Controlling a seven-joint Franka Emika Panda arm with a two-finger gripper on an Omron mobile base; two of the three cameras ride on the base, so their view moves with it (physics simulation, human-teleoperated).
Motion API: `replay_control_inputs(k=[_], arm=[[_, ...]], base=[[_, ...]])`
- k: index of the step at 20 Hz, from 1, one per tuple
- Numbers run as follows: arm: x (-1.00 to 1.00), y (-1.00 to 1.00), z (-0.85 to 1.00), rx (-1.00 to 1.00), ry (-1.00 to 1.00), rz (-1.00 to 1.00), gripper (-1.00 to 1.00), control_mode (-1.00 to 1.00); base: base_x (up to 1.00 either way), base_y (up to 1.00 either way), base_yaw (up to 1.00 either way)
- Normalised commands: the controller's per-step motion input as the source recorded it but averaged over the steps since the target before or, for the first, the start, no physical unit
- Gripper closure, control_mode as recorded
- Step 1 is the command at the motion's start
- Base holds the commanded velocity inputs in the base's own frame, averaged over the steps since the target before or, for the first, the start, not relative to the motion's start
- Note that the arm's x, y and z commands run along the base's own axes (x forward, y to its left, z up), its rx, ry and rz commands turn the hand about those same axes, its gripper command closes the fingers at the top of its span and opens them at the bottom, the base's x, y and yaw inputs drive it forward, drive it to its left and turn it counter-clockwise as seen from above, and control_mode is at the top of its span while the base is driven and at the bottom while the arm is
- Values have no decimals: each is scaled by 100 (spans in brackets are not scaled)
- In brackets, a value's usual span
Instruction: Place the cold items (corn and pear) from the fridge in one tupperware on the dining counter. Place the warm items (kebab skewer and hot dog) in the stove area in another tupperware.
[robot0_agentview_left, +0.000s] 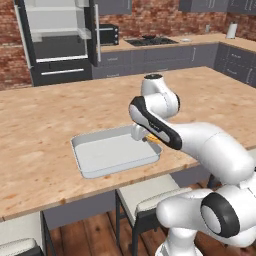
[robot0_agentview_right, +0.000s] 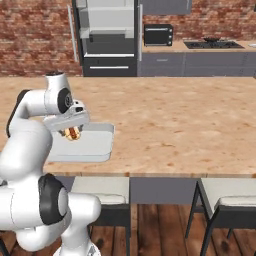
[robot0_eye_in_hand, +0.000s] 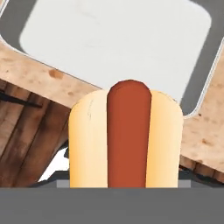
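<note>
Bright even rendered light, soft faint shadows, slight blur, no glare.

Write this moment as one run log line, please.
gripper: shut on hot dog | position: above near edge of tray | tray: empty, on wooden counter | hot dog: not yet released

hot dog (robot0_eye_in_hand: 126, 135) above tray (robot0_agentview_left: 100, 155), on dining counter (robot0_agentview_left: 45, 130)
</note>
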Motion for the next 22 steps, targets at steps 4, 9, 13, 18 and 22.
replay_control_inputs(k=[4, 9, 13, 18, 22], arm=[[45, 36, -45, -4, 14, 100, 100, -100], [51, 24, -46, -1, 8, 100, 100, -100], [57, 18, -54, 0, 16, 97, 100, -100], [70, 1, -54, 1, 8, 73, 100, -100], [76, 1, -52, 4, 10, 38, 100, -100]], base=[[0, 0, 0], [0, 0, 0], [0, 0, 0], [0, 0, 0], [0, 0, 0]])
